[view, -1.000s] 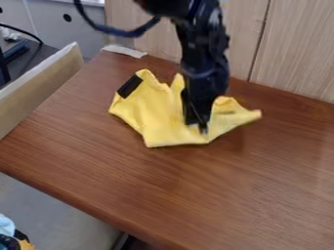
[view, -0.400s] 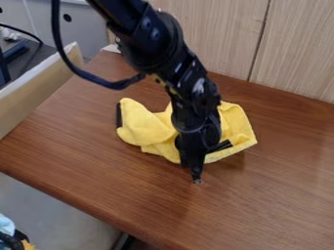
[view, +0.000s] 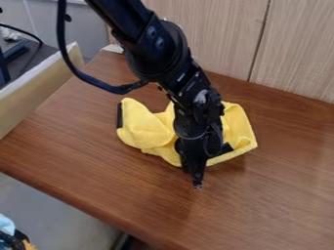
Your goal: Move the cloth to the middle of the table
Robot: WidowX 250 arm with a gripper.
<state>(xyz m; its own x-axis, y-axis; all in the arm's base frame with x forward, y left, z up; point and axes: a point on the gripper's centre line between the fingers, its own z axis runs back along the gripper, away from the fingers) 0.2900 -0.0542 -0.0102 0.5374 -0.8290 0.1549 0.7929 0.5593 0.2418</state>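
cloth (view: pixel 142 128) partly hidden, table (view: pixel 261 205) cut off

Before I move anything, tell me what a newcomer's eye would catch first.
Probably the bright yellow cloth, crumpled on the brown table. Next, the black arm slanting down from the picture's top edge across the cloth, its dark cable looping toward the picture's left.

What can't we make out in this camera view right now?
All in the camera view:
- Cloth, middle part: behind the gripper.
- Any hold on the cloth: gripper blocks the contact area.
- Cloth's underside: hidden by its own folds.
- Arm, upper end: cut off by top edge.
- Table, full extent: cut off by right and bottom edges.
- Pile, lower left: cut off, unidentifiable.
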